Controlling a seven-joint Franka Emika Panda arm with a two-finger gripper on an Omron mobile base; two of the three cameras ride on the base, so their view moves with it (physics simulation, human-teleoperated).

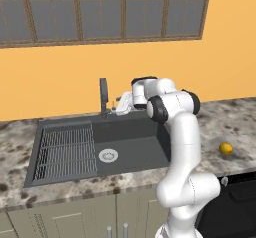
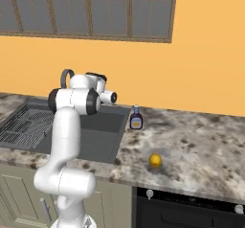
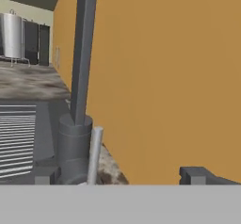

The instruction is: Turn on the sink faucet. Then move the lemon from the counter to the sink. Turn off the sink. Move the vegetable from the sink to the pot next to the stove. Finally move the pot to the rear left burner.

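You can see the slim dark grey faucet point(image 1: 103, 97) with its tall spout standing at the back rim of the large dark grey rectangular sink point(image 1: 135, 142), and the white arm's gripper point(image 1: 120, 105) is just beside the faucet, on its right side, at the height of its base. In the hand view the faucet point(image 3: 81, 77) rises close in front, with its thin light lever point(image 3: 95, 155) upright beside the round base, between the two dark fingertips point(image 3: 200, 175). The jaws stand wide open and hold nothing. The small round bright yellow lemon point(image 2: 154, 160) lies on the speckled stone table point(image 2: 191, 145), well apart from the faucet to its right. A small dark bottle point(image 2: 136, 118) stands nearer the faucet, beside the sink's right rim.
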